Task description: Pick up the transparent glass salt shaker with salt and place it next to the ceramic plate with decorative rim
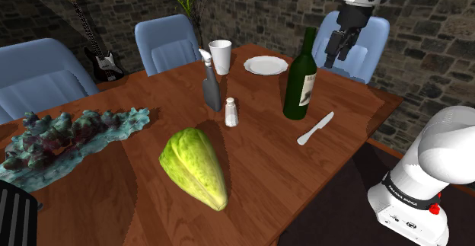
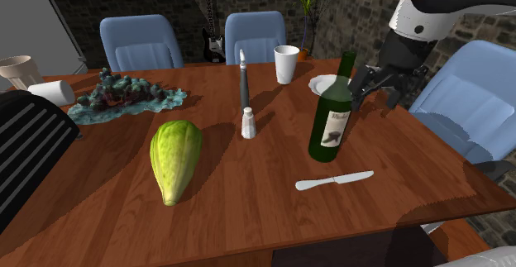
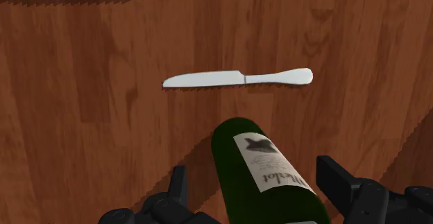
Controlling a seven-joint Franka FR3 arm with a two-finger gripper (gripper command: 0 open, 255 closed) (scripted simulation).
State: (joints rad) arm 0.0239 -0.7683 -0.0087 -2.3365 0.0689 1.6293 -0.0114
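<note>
The salt shaker (image 1: 231, 113) (image 2: 248, 123) is small, pale and capped, and it stands upright near the middle of the wooden table. The white plate (image 1: 266, 65) (image 2: 324, 84) lies toward the far edge, partly hidden behind the bottle in the second exterior view. My black gripper (image 1: 339, 57) (image 2: 376, 92) hangs open in the air above the table's far corner, well away from the shaker. In the wrist view the fingers (image 3: 179, 186) stand wide apart with the green bottle (image 3: 267, 174) below and between them, untouched.
A tall green wine bottle (image 1: 301, 77) (image 2: 333, 112) stands between gripper and shaker. A knife (image 1: 315, 129) (image 3: 236, 79) lies near it. A grey spray bottle (image 1: 211, 84), white cup (image 1: 220, 56), green cabbage (image 1: 194, 167) and teal heap (image 1: 68, 138) share the table; blue chairs surround it.
</note>
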